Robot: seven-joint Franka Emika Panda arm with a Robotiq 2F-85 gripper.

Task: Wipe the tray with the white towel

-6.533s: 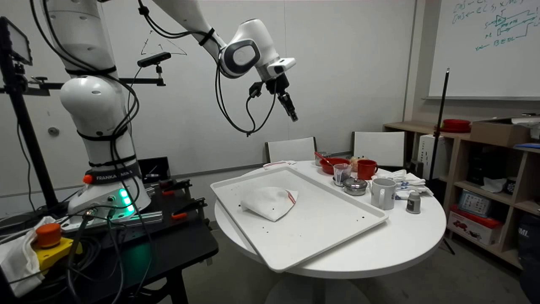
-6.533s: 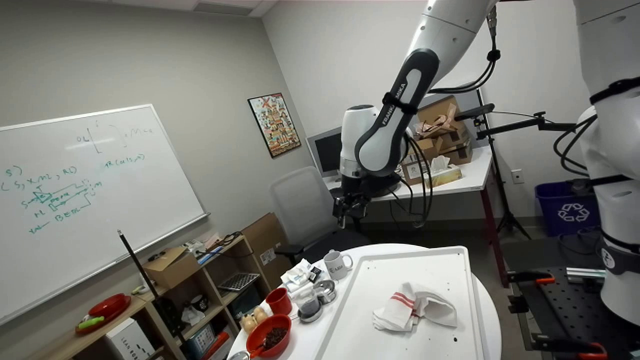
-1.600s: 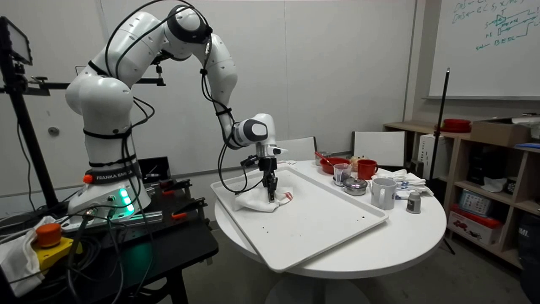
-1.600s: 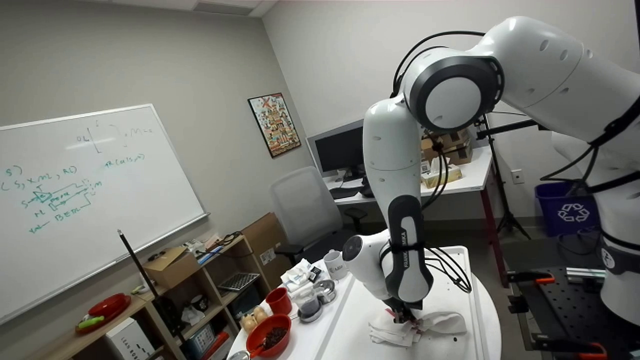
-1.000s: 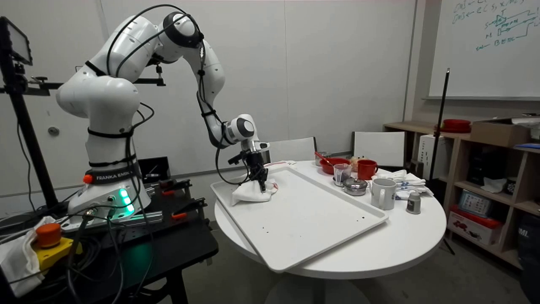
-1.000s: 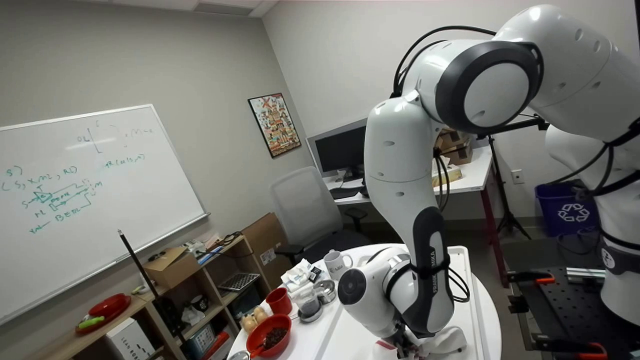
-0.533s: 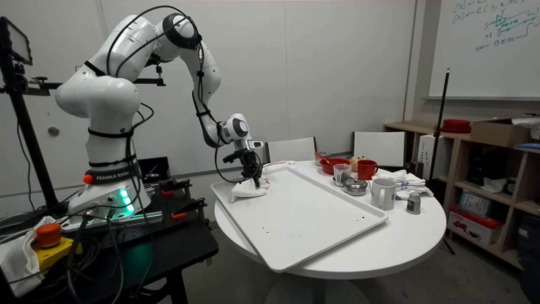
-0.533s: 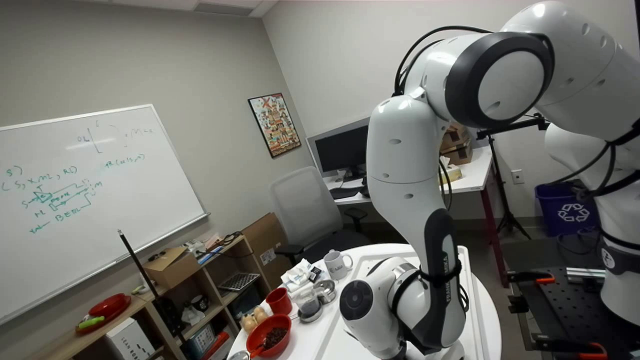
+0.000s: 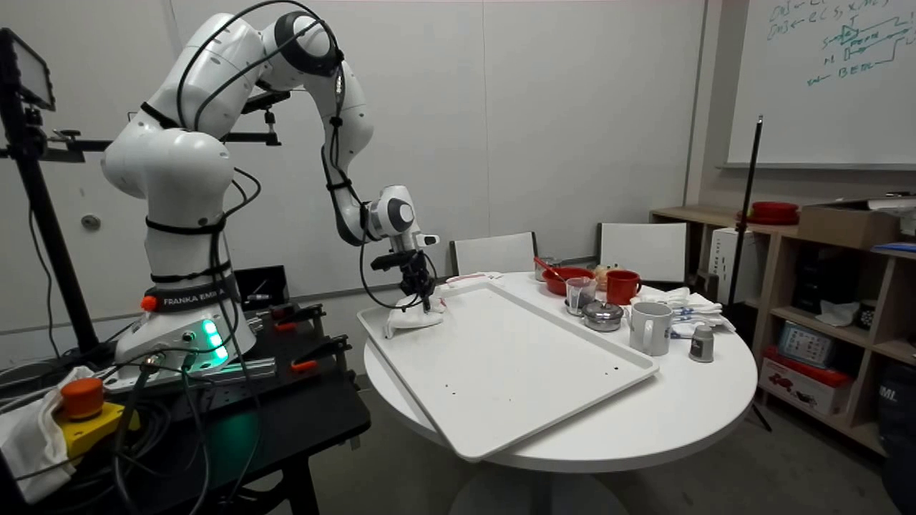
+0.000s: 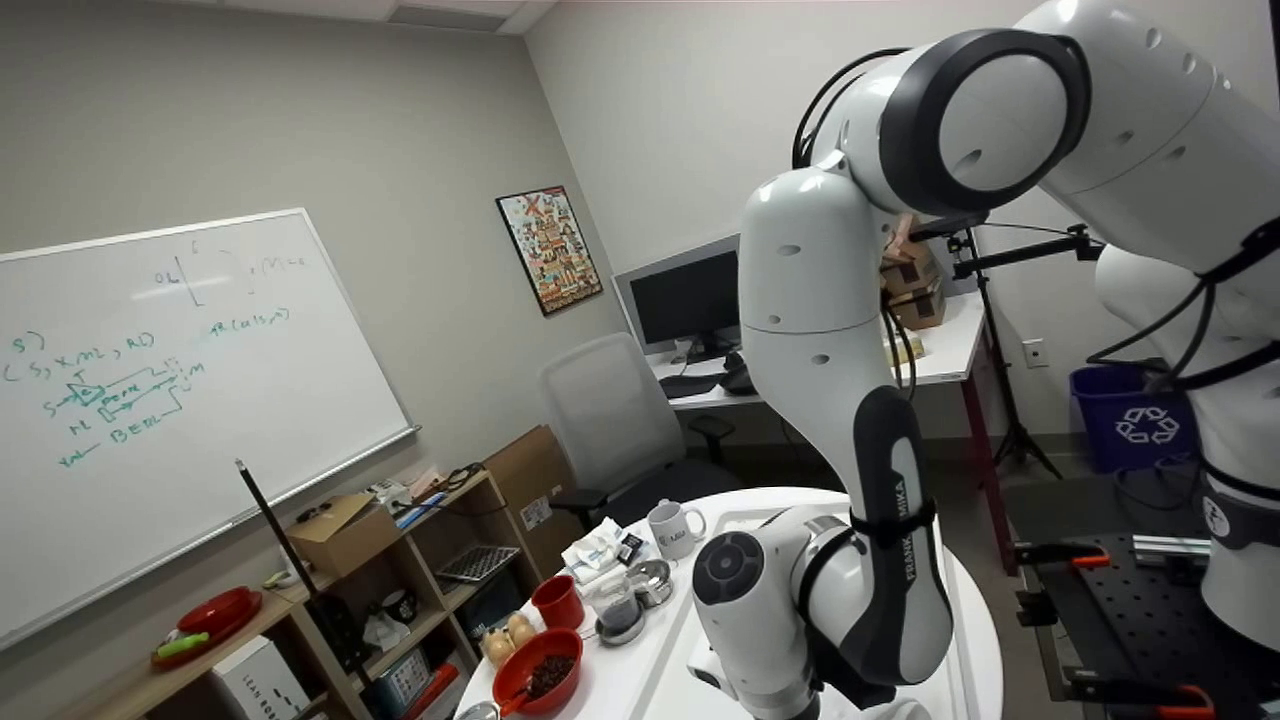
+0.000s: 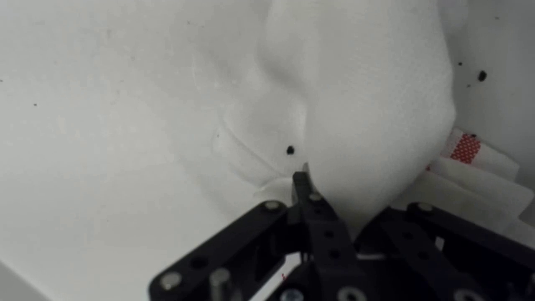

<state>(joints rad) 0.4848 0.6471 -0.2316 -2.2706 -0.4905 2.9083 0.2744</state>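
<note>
The white towel [image 9: 409,320] is bunched near the back left corner of the large white tray [image 9: 515,365] in an exterior view. My gripper [image 9: 427,307] points down into it, shut on a fold. In the wrist view the towel [image 11: 376,96] bulges up around the gripper [image 11: 311,175] and hides one fingertip; its red-striped end lies at the right. A dark speck [image 11: 290,150] sits on the cloth by the fingertip, and another speck [image 11: 482,75] shows beyond its edge. The arm covers most of the towel and gripper in an exterior view, leaving the tray's side [image 10: 940,600] visible.
Along the tray's far side stand a red bowl [image 9: 569,280], a red mug [image 9: 622,286], a clear cup [image 9: 580,293], a metal tin [image 9: 602,315], a grey mug [image 9: 650,329] and a small grey shaker [image 9: 701,343]. Folded cloths [image 9: 683,307] lie behind the mug.
Several seconds ago my gripper was up in the air, away from the towel. Gripped since, the towel has been dragged back and left over the tray, still shifting slightly left in the last half second.
</note>
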